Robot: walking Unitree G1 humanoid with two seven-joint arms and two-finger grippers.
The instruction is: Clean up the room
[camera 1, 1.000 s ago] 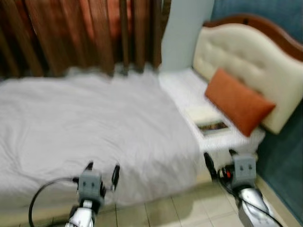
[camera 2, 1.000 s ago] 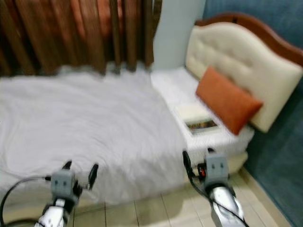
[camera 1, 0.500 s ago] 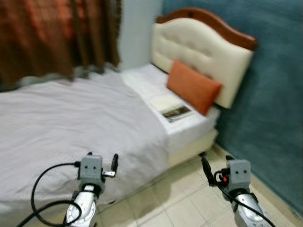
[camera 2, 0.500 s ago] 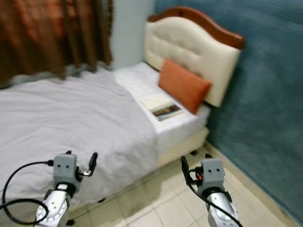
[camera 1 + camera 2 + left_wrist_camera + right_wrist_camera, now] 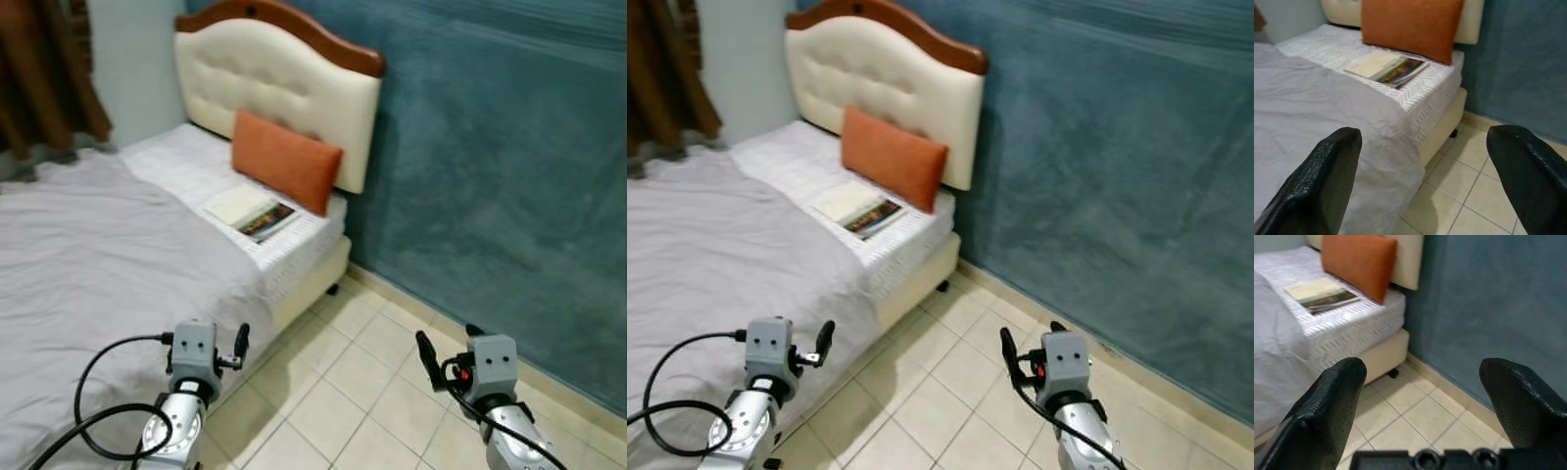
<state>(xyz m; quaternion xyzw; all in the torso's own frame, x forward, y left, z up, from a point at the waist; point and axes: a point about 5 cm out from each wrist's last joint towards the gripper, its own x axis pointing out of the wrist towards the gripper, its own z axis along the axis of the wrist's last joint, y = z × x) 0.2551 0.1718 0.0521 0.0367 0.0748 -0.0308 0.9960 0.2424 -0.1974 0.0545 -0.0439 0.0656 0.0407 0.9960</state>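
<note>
An orange pillow (image 5: pixel 285 160) leans against the cream padded headboard (image 5: pixel 279 78) of a bed. A book (image 5: pixel 251 212) with a dark picture cover lies on the white mattress just in front of the pillow. A grey sheet (image 5: pixel 88 245) covers the rest of the bed. My left gripper (image 5: pixel 206 343) is held low by the bed's side edge, open and empty. Over the tiled floor, my right gripper (image 5: pixel 449 341) is also open and empty. In the left wrist view the book (image 5: pixel 1387 67) and pillow (image 5: pixel 1410 24) lie ahead between the black fingers (image 5: pixel 1327 181).
A teal wall (image 5: pixel 490 147) runs along the right, meeting the beige tiled floor (image 5: pixel 343 392) beside the bed. Brown curtains (image 5: pixel 49 69) hang at the far left behind the bed. A black cable loops from my left arm.
The camera has swung to the right: the bed now sits at the left, and the teal wall and floor have come into view. Both grippers stay open and empty.
</note>
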